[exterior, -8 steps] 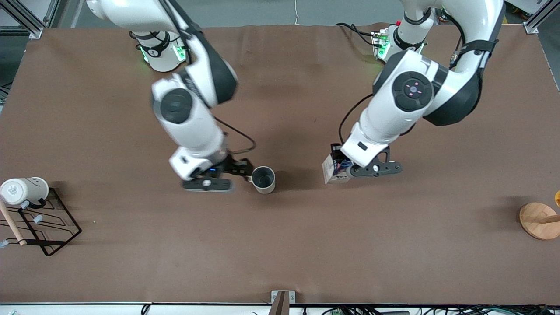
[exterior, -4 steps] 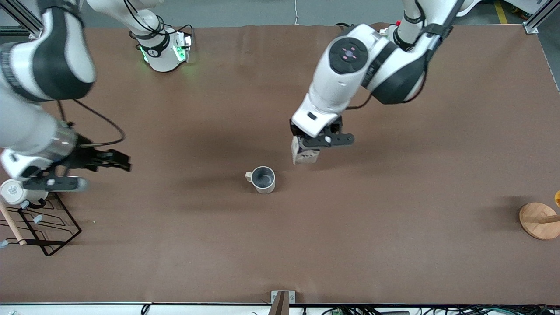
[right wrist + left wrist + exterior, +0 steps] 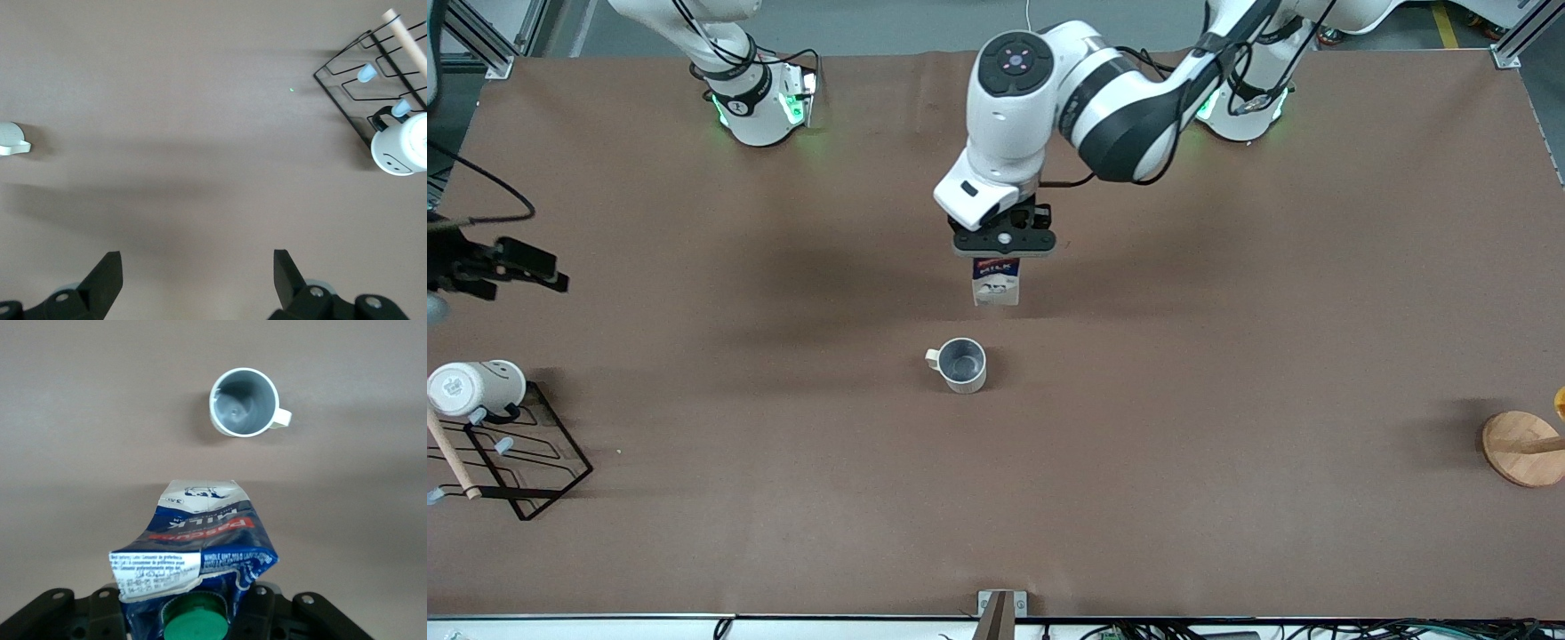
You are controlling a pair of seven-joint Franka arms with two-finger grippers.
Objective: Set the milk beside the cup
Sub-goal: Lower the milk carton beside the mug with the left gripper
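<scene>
Two grippers, left gripper (image 3: 1003,252) clamped on milk (image 3: 996,281) above table near cup (image 3: 962,364), right gripper (image 3: 197,280) apparently spread wide.

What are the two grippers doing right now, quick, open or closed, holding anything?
Left gripper: shut on the milk, held in the air above the table, not yet beside the cup.
Right gripper: open, holding nothing, waiting at the right arm's end of the table.

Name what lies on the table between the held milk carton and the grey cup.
Nothing: in the left wrist view, only bare brown table separates the milk from the cup.
</scene>
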